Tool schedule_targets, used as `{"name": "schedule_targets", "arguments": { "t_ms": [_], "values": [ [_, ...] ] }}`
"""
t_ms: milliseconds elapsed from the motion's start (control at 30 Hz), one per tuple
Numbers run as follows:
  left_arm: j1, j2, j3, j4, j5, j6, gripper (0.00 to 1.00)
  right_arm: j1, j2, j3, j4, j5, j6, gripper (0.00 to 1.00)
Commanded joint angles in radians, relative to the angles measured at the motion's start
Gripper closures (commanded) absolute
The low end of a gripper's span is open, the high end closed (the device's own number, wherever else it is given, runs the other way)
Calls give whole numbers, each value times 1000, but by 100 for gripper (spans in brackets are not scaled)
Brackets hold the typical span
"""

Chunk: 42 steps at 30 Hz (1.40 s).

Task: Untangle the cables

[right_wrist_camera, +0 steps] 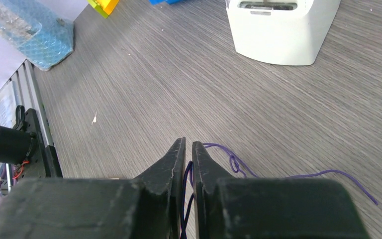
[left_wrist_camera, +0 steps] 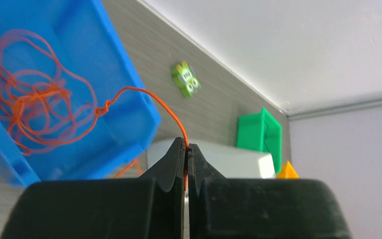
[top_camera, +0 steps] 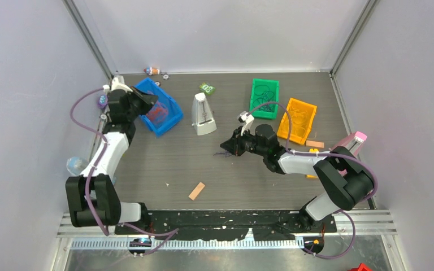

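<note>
Left tool (left_wrist_camera: 186,147) clamps orange cable (left_wrist_camera: 102,108) crossing blue bin rim (left_wrist_camera: 129,64); right tool (right_wrist_camera: 189,145) pinches purple cable (right_wrist_camera: 236,162) on table (right_wrist_camera: 179,74).

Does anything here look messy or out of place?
Yes. The orange cable in the blue bin is a tangled heap, with a small knot on the strand that the left claw pinches. A thin purple cable trails loose across the table, outside any bin, partly in the right claw.
</note>
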Motion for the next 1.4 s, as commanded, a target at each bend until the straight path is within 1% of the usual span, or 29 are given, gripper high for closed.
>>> {"name": "schedule_targets", "arguments": {
  "t_ms": [0,67,133,233,333,367,400,433,500,533,567,600,667,767,800,867,900,933,967,1000,1033,1067,1100,1133,1167,1200,1267,1367],
  "values": [
    [56,83,166,-120,-30,115,100,-3,-13,32,27,14,-9,84],
    [64,140,236,-155,-58,145,100,-4,-16,31,28,13,-9,85],
    [65,221,316,-229,-80,175,100,-5,-17,30,32,13,-9,85],
    [69,374,425,-268,-58,174,100,-5,-15,32,33,10,-9,85],
    [72,493,530,-325,-46,178,100,-6,-12,33,32,11,-9,85],
    [74,522,556,-340,-45,182,97,-5,-13,34,31,11,-9,85],
    [75,545,577,-356,-46,185,93,-5,-13,34,31,12,-10,85],
    [75,557,599,-371,-42,193,82,-5,-15,34,30,12,-10,85],
    [76,555,607,-404,-45,208,56,-7,-16,33,27,18,-12,84],
    [76,540,600,-410,-51,214,46,-8,-16,33,27,19,-13,80],
    [75,516,588,-412,-61,219,39,-10,-17,33,26,20,-13,79],
    [74,492,575,-411,-71,223,34,-10,-18,33,25,21,-10,76],
    [70,434,558,-439,-87,228,29,-14,-23,36,9,33,-6,76],
    [48,349,514,-465,-111,259,20,-19,-53,45,-49,62,-8,79],
    [44,307,493,-477,-120,267,18,-19,-61,48,-65,75,-17,77],
    [42,238,432,-477,-144,271,16,-19,-83,69,-149,125,-26,74],
    [42,198,400,-478,-159,274,15,-20,-96,89,-224,140,-27,61],
    [40,156,366,-481,-181,274,9,-19,-101,103,-269,177,-25,48],
    [36,116,336,-481,-198,276,4,-19,-110,132,-374,198,-13,26],
    [31,74,304,-481,-207,280,3,-19,-113,152,-428,239,-7,20],
    [24,33,274,-482,-214,284,2,-19,-117,187,-535,255,-6,14],
    [13,-11,244,-483,-221,286,1,-17,-119,202,-578,287,-7,11],
    [-2,-56,212,-481,-235,286,1,-15,-126,228,-660,308,-7,5],
    [-16,-97,175,-475,-243,290,0,-11,-128,241,-736,350,-9,0],
    [-49,-142,130,-467,-280,295,0,-8,-126,273,-767,368,-22,3],
    [-82,-196,91,-461,-303,298,0,-1,-109,315,-843,422,-29,4],
    [-140,-273,8,-416,-322,302,0,10,-66,383,-947,504,-48,5],
    [-264,-378,-129,-337,-374,324,0,15,-9,444,-1046,596,-69,5]
  ]
}}
